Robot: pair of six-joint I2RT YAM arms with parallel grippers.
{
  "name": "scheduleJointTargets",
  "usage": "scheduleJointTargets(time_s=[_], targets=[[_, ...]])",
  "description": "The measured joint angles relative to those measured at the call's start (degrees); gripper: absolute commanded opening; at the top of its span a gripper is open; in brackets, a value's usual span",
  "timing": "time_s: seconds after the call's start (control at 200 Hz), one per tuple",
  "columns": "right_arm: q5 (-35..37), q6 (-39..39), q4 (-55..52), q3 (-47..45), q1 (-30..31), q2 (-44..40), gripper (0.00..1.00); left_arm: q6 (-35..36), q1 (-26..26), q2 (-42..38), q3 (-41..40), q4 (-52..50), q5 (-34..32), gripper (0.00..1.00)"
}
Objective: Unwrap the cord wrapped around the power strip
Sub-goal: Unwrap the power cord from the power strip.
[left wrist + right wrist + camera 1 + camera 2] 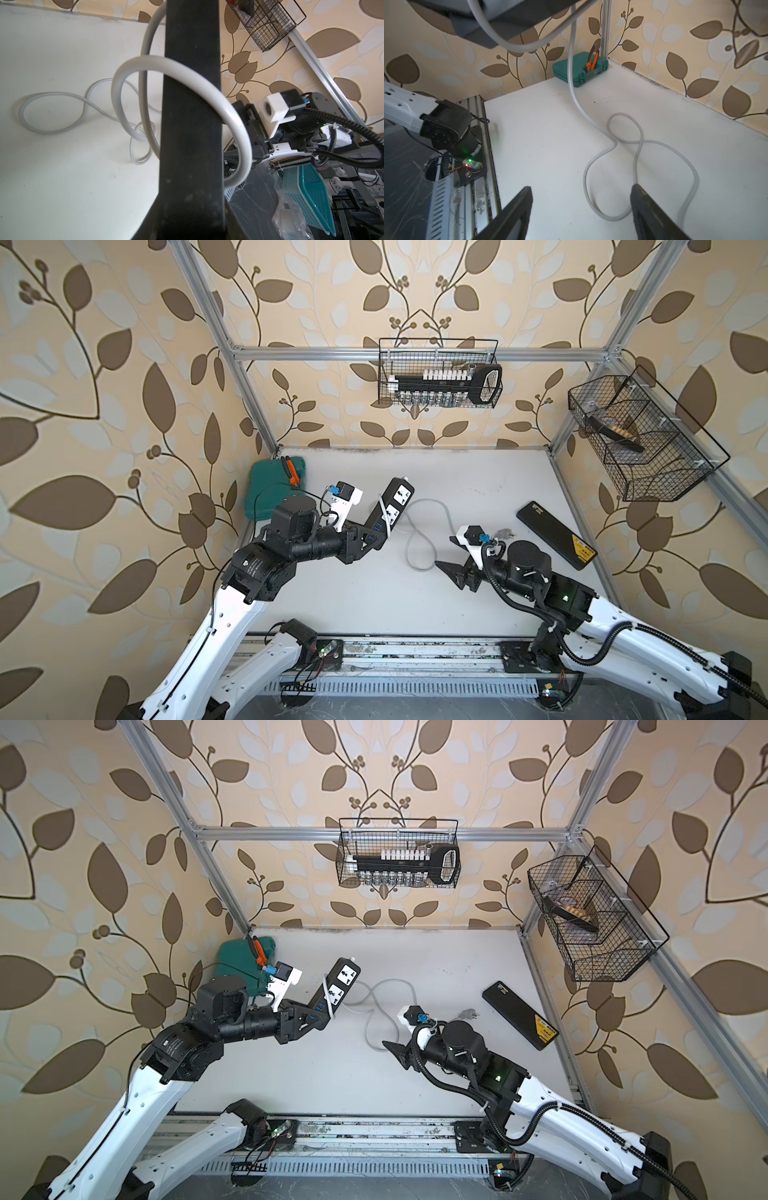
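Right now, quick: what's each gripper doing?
Left gripper: shut on the power strip.
Right gripper: open, holding nothing.

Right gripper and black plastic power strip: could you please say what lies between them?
Loops of light grey round cord on the white tabletop, in both top views.
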Motion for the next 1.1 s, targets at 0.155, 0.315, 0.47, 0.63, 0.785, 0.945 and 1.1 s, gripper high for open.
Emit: scheduleJointTargets(time_s=[0.155, 0.315, 0.47, 0.63, 0.785, 0.945, 1.1], targets=[[0.7, -2.0, 0.9, 1.8, -0.7, 2.9, 0.77, 0.9, 0.0, 1.1, -0.3, 0.0, 2.0, 0.0], [-4.1, -6.3, 7.9, 1.8, -4.7, 10.1, 0.78, 1.2, 0.0, 2.8, -0.3, 0.0, 3.8, 0.0], [-11.7, -10.0, 15.1, 2.4, -6.8, 18.5, 0.77, 1.5, 0.0, 2.7, -0.2, -0.2, 5.3, 0.0], [-16.8, -12.3, 21.8, 4.8, -6.6, 26.7, 0.73, 1.7, 0.0, 2.6, 0.3, -0.7, 6.8, 0.0], [-17.5, -14.7, 27.1, 9.2, -6.6, 35.3, 0.54, 1.8, 0.0, 2.5, 1.2, -1.0, 8.4, 0.0], [-17.8, -14.5, 32.3, 10.3, -6.6, 40.7, 0.23, 1.9, 0.0, 1.7, 1.5, -1.9, 9.2, 0.0], [-18.3, -13.1, 35.9, 10.2, -6.8, 41.6, 0.01, 1.9, 0.0, 0.6, 1.6, -2.7, 9.7, 0.0]])
